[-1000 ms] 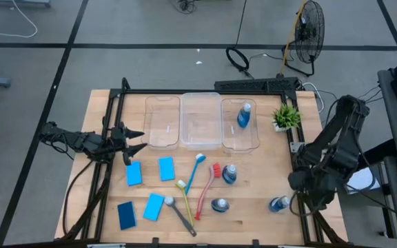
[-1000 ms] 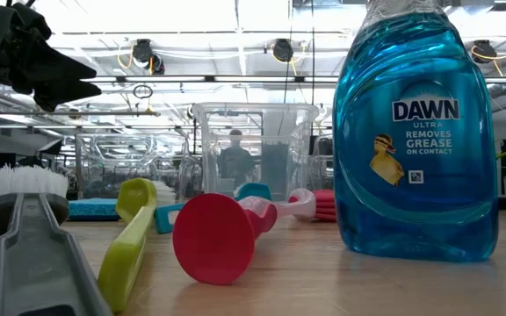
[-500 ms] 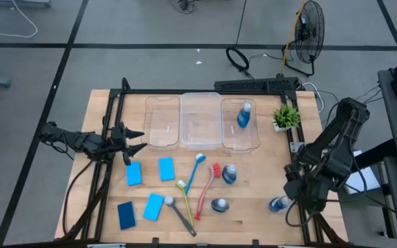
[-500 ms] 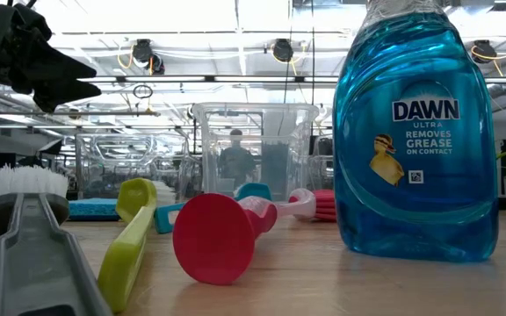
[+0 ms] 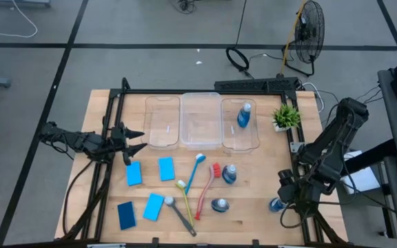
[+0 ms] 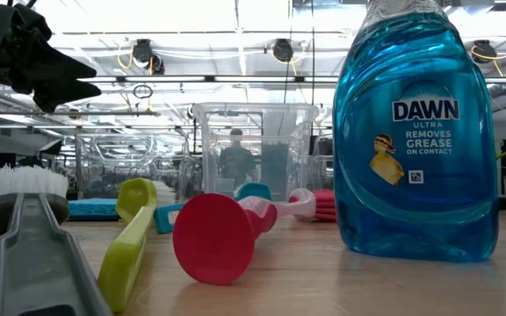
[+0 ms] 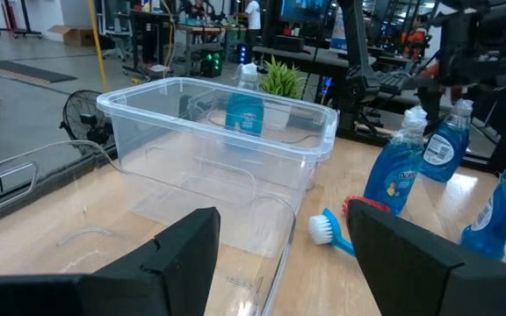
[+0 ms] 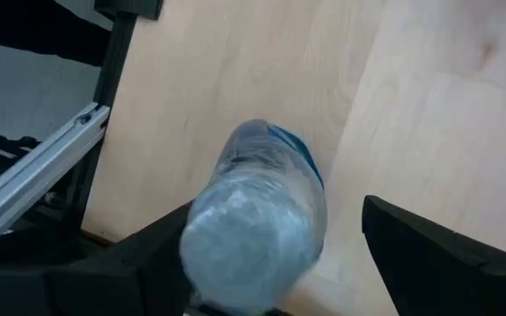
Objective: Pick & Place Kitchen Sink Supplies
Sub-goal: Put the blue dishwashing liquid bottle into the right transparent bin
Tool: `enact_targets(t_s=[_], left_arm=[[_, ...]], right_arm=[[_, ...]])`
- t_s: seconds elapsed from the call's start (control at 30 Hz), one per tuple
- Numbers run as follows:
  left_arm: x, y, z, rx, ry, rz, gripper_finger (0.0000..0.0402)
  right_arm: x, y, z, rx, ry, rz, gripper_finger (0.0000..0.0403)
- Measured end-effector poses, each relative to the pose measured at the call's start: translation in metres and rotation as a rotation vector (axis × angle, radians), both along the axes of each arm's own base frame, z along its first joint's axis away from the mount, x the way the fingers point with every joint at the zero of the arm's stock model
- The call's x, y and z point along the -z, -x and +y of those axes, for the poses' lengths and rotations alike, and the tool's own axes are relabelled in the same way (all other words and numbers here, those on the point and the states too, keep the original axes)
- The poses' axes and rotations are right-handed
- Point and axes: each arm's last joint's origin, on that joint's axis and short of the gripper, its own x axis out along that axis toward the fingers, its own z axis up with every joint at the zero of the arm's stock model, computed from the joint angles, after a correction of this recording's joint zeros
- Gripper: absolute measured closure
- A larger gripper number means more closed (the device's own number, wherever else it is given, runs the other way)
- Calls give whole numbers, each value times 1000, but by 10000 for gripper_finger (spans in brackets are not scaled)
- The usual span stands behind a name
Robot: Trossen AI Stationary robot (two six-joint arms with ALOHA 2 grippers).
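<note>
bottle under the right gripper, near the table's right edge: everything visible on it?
Small clear bottle of blue liquid, standing upright on the wooden table close to its front right corner, apart from the other supplies. Seen from above in the right wrist view: pale clear cap end, blue below. The right gripper hangs over it, jaws open on either side, no contact visible.

The near bottle [image 6: 415, 132] carries a label reading "DAWN ULTRA REMOVES GREASE ON CONTACT" beside a duckling picture; the other bottles' labels seem too small to read.
</note>
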Motion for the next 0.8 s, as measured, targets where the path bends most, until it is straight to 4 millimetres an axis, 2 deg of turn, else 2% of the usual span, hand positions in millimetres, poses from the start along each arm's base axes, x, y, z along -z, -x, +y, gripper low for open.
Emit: enact_targets(t_s=[0.17, 0.63, 0.8], left_arm=[[0, 0, 0, 0, 1, 0, 149], [0, 0, 0, 0, 0, 0, 149], [0, 0, 0, 0, 0, 0, 149]], right_arm=[[5, 0, 1, -1, -12, -8, 110], [4, -2, 3, 4, -33, -19, 110], [3, -3, 4, 58, -69, -13, 110]])
